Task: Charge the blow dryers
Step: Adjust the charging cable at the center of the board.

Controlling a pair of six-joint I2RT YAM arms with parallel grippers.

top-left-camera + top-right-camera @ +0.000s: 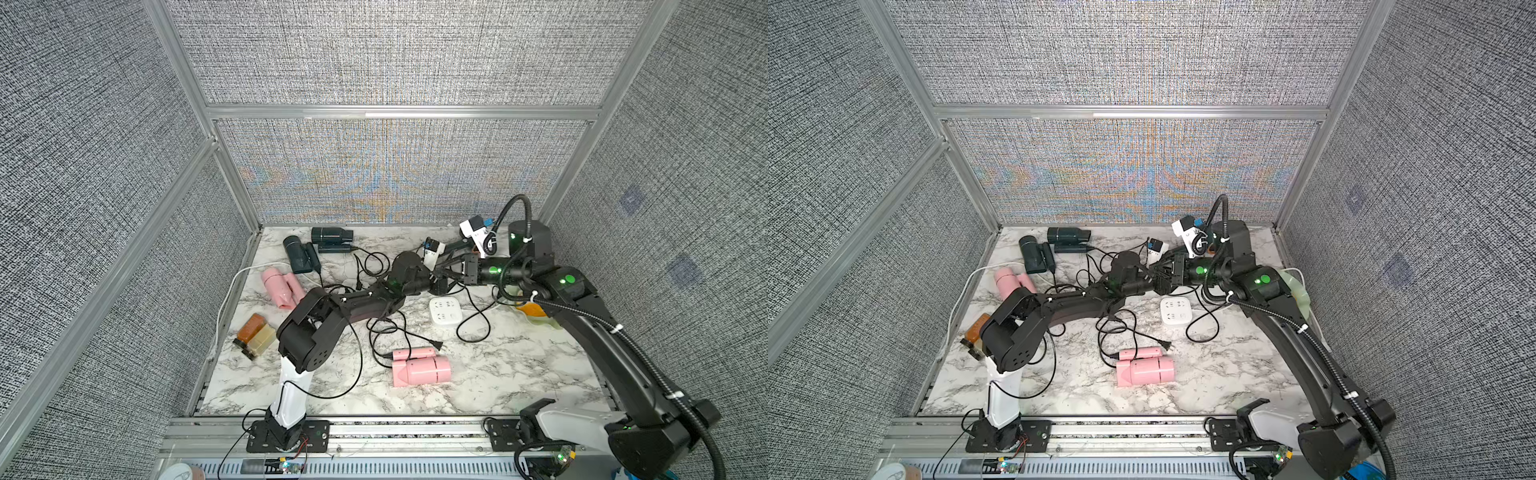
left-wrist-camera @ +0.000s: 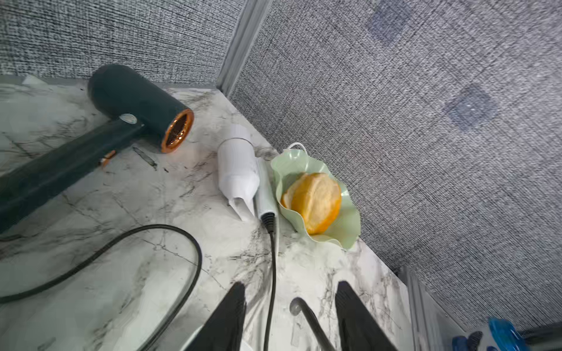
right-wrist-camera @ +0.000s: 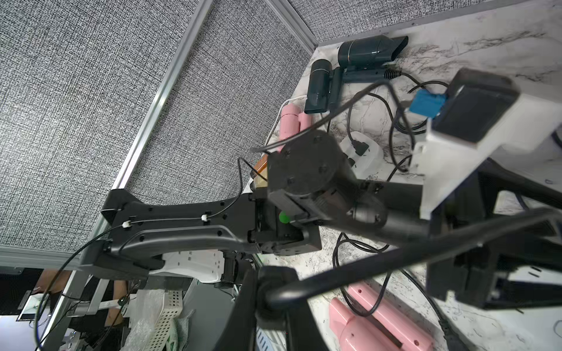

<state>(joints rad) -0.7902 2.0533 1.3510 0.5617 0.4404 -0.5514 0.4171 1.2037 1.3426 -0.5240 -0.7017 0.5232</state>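
Note:
Two dark teal blow dryers [image 1: 330, 235] [image 1: 300, 254] lie at the back left, with a pink one [image 1: 280, 289] beside them and another pink one [image 1: 422, 368] near the front. A dark green, copper-ringed dryer [image 2: 137, 103] and a white dryer [image 2: 237, 170] lie in the far right corner. My left gripper [image 2: 290, 291] is open high above the table. The white dryer's black cord [image 2: 273, 267] lies on the table beyond its fingers. My right gripper [image 3: 273, 307] is shut on a black plug [image 3: 273, 288] and faces the left gripper over mid-table.
A white square power strip [image 1: 445, 309] sits mid-table among tangled black cords, and another [image 3: 362, 155] lies behind the left arm. A green bowl [image 2: 343, 231] holding an orange stands against the right wall. An amber bottle [image 1: 253, 332] lies at the left edge.

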